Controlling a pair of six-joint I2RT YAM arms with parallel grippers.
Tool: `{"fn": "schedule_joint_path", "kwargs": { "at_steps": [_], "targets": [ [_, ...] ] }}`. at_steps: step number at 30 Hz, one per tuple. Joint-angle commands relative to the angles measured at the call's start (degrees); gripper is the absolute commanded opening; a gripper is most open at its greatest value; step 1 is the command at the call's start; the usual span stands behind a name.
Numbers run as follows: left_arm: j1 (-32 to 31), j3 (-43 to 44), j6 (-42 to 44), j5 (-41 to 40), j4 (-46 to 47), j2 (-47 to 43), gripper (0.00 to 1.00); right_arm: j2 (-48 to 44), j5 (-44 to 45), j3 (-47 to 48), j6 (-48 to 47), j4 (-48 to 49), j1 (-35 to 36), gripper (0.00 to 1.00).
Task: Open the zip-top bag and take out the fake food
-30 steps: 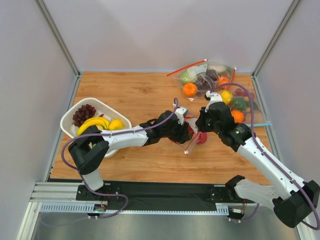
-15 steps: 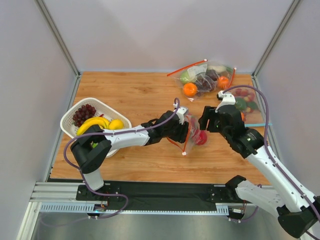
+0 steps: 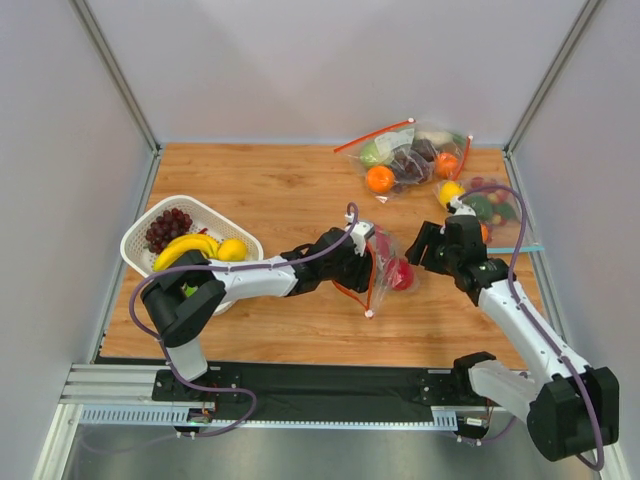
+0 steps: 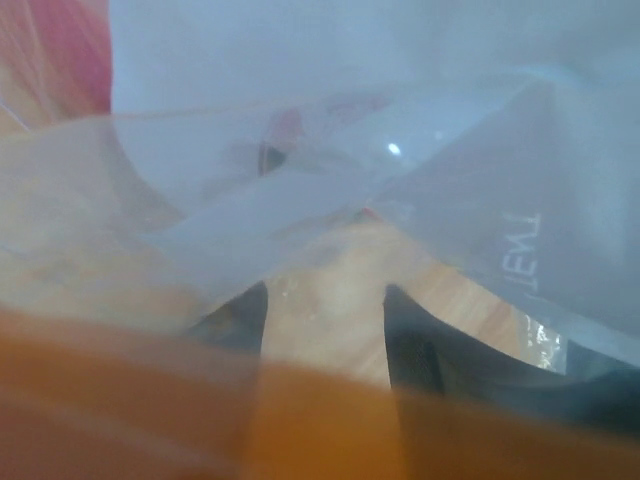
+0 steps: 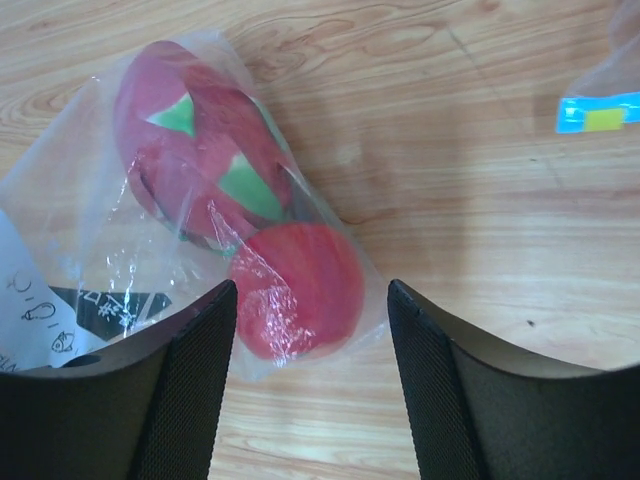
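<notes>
Left gripper [image 3: 366, 258], arm stretched rightward, stands about half open; right gripper [image 5: 310, 295] hovers just right of it, fingers spread.

Clear zip-top bag [image 5: 62, 215], pink green-tipped fruit [image 5: 195, 150], red fruit [image 5: 300, 285]

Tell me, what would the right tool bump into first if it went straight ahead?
Probably the bag, where its plastic wraps the red fruit. In the wrist view that fruit sits dead centre ahead of the open right tool. How far off it is stays unclear.
</notes>
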Motion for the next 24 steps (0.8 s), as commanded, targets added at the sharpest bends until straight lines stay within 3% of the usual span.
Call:
{"fn": "schedule_joint_path", "kwargs": {
  "at_steps": [1,9,12,13,16,24],
  "targets": [
    [-0.3,-1.1,0.9,3.3,6.8,-2.1,0.58,2.0,-7.9,-3.0,2.2,9.7,-2.0,0.63],
    [-0.3,-2.1,1.1,6.6,10.7,-2.1,0.59,9.5,-10.9,-4.7,2.7,11.9,-2.5,0.49],
    [-0.3,-2.4,1.1,7.3,11.8,-2.1,0.59,11.5,-10.3,-5.2,2.6,11.0,-2.5,0.36],
    [-0.3,-2.5,1.2,7.4,12.3,-2.3,0.59,12.0,-10.0,-5.3,2.6,10.3,-2.5,0.23],
    [-0.5,-2.8,1.1,7.9,12.7,-2.3,0.6,13.3,-9.3,-5.3,2.5,8.8,-2.5,0.02],
    [-0.5,-4.2,-0.7,9.9,17.7,-2.6,0.61,12.3,-4.2,-6.0,0.5,3.9,-2.5,0.0]
  ]
}}
